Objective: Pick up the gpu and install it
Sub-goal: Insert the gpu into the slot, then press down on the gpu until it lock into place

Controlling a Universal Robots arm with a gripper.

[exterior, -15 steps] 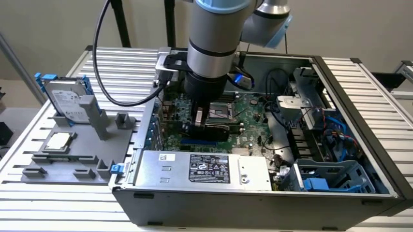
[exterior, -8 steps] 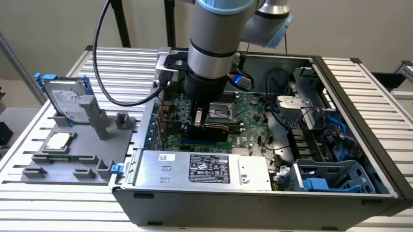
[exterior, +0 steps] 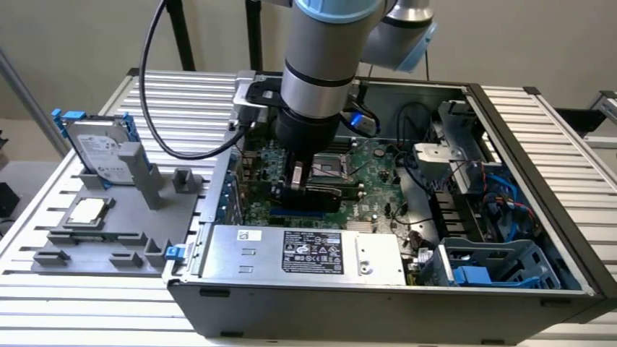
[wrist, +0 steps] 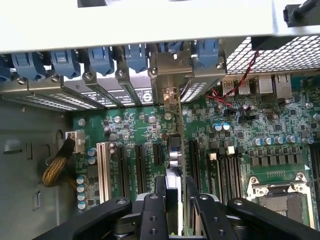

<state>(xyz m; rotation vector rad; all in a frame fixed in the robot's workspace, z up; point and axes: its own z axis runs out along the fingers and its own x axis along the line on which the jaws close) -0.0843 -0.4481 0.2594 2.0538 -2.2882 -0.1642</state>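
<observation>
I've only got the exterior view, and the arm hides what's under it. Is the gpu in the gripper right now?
Observer: Yes. In the wrist view the gripper is closed on the gpu, which shows edge-on in its grip.
Operator: Where is the metal end?
Observer: The bracket sits in line with the row of blue latches.
Operator: Is it seated?
Observer: The card runs parallel to the black slots on the board. I cannot tell whether it is fully down.
</observation>
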